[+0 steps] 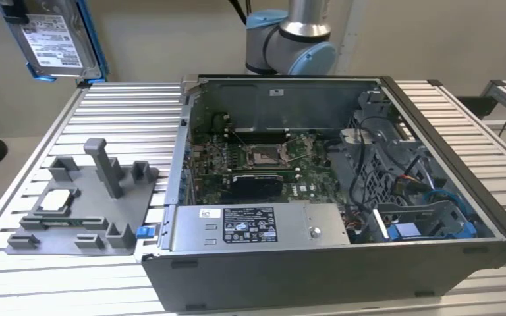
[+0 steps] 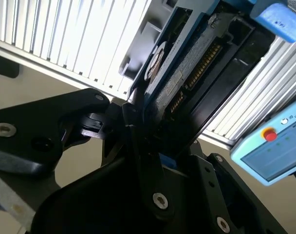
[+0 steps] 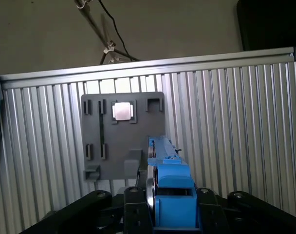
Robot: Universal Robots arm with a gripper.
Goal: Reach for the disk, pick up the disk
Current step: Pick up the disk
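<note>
So closest to the lens in both wrist views you've got the black angular gripper, and its two fingers are squeezed tight on the disk, a flat rectangular silver-grey metal hard drive with a white printed label and a blue plastic bracket round its edge. In the second wrist view the disk runs edge-on out from between the jaws, gold contacts showing along one side. Past it in the first wrist view sits the flat grey plastic fixture tray with a small square white-topped chip in one of its pockets, all lying on the ribbed aluminium table. A light-blue handheld control box with a red button shows beyond the table edge in the second wrist view. In the exterior view the nearest thing is the open dark-grey metal computer case, green circuit board inside, with the tray just beside it on the exterior view's left. Further back stands the silver and light-blue robot arm, and the disk hangs in the air, clear of the table, above the far corner on the exterior view's left.
</note>
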